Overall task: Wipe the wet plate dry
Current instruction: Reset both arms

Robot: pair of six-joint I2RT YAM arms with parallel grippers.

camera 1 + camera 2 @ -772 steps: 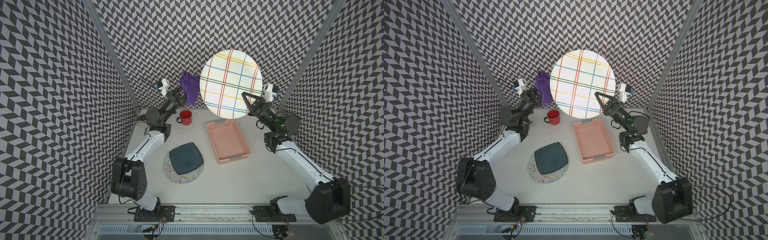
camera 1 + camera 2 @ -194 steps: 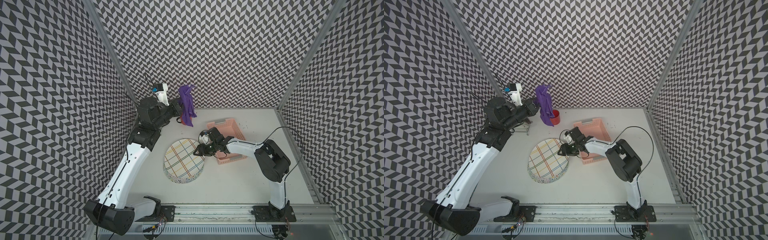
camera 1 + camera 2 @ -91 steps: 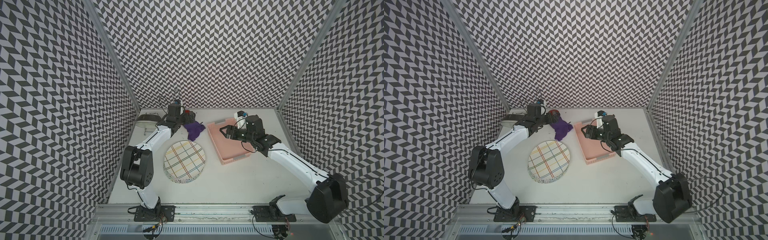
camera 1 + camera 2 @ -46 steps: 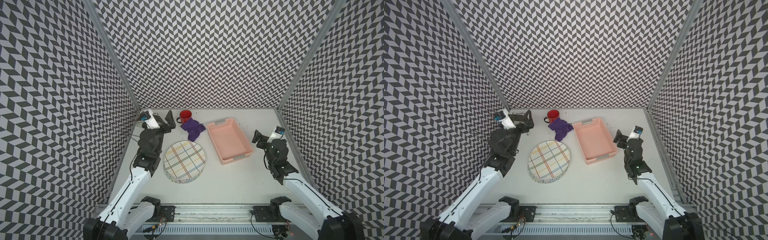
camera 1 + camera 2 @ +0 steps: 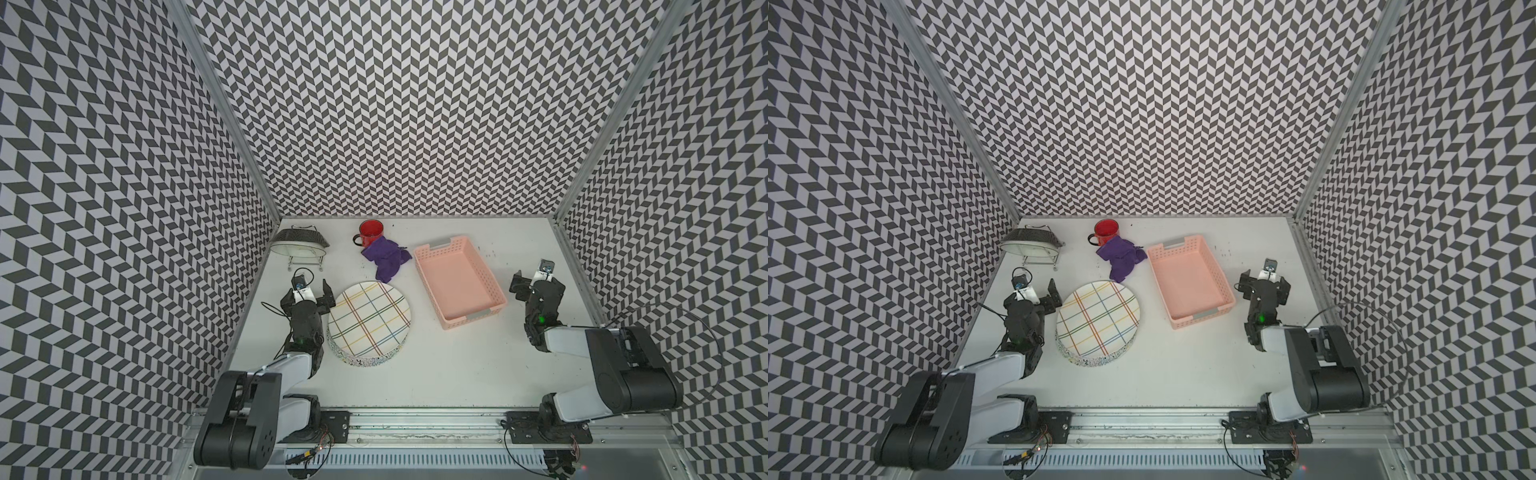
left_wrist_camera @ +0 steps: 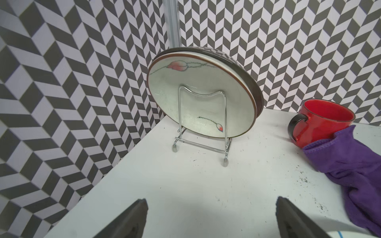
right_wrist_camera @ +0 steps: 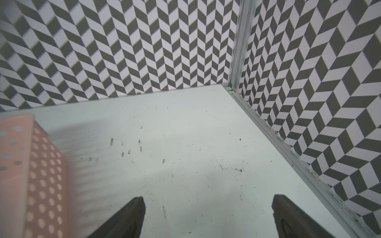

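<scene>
The white table (image 5: 415, 374) carried the same things as a moment before; what changed was the arms. One second earlier the left arm reached to the far side of the plaid plate (image 5: 369, 318) and the right arm hung over the pink basket (image 5: 459, 286). Now both arms were folded back to their own sides of that plate, the left one just beside its edge, the right one well apart, beyond the basket.

The plaid plate lay flat on a speckled plate (image 5: 365, 362), with nothing touching its face. The purple cloth (image 5: 386, 259), which the left arm had held up two seconds ago, lay crumpled on the table just behind the plate, against the red mug (image 5: 371, 232).

The left gripper (image 5: 308, 291) stood with its fingers spread wide and nothing between them, and the right gripper (image 5: 537, 286) was also released and empty; both wrist views showed only bare table between the tips.

In my judgement the wiping was over and the arms had retired. Whether the plate was really dry could not be seen.
</scene>
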